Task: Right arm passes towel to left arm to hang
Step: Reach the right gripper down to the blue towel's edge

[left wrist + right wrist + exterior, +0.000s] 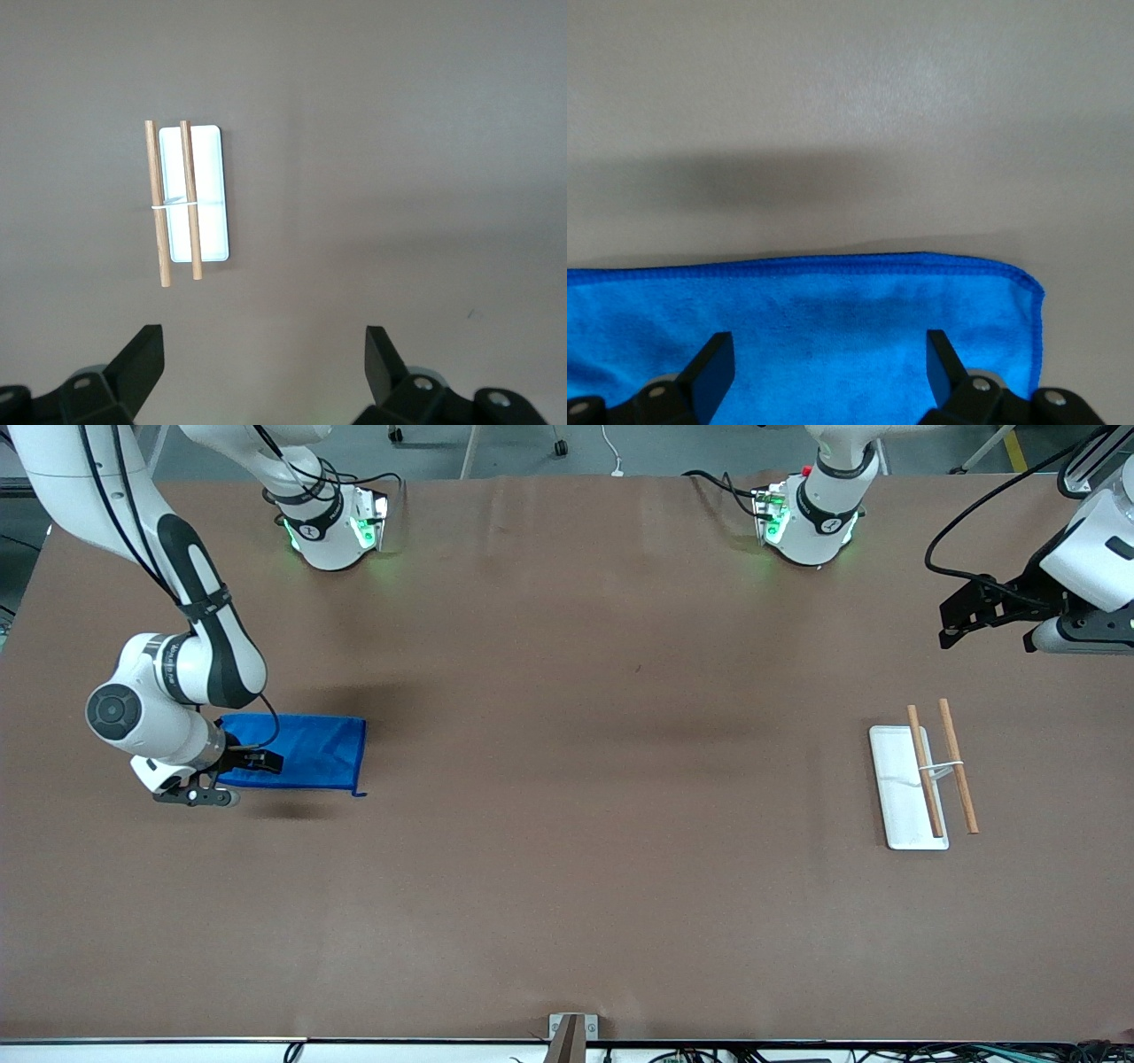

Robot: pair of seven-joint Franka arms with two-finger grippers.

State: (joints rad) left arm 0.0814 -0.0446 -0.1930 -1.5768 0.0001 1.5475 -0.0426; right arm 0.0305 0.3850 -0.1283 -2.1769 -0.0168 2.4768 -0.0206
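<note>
Your right gripper [232, 772] sits low over the towel [306, 751], fingers [713, 367] spread wide with blue cloth between them and nothing clamped yet, a stance suited to pinching the end nearest that arm; the towel lies flat on the table [567, 824] at the right arm's end; your left gripper [966, 615] waits aloft, fingers [142, 359] apart, above the rack [921, 784] at its own end, presumably ready to receive the hand-over.
</note>
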